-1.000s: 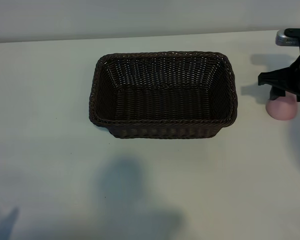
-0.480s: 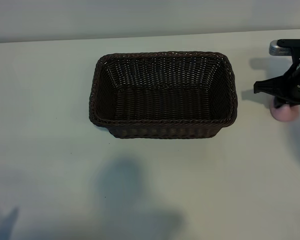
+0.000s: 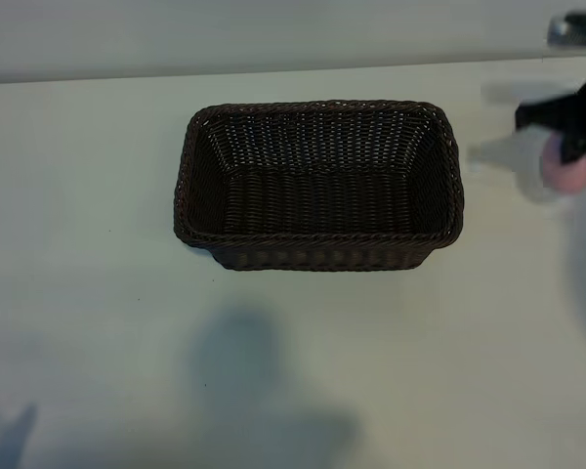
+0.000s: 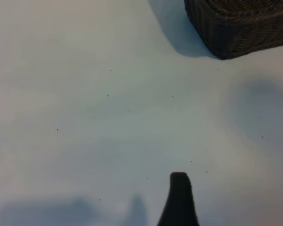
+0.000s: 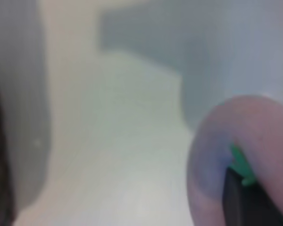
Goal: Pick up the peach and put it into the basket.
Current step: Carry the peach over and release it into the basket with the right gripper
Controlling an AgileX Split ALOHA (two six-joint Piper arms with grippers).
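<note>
The dark brown wicker basket stands empty in the middle of the table; one of its corners also shows in the left wrist view. At the far right, my right gripper is shut on the pale pink peach, which hangs a little above the table, to the right of the basket. In the right wrist view the peach fills the corner, its green bit pressed by a dark finger. One dark finger of my left gripper shows over bare table; that gripper is open and holds nothing.
The white table stretches around the basket on all sides. A pale wall runs along the back edge. Soft shadows of the arms lie on the table in front of the basket.
My right gripper has shut on the peach and lifted it off the table, away from the front edge. The basket and the left arm have not moved.
</note>
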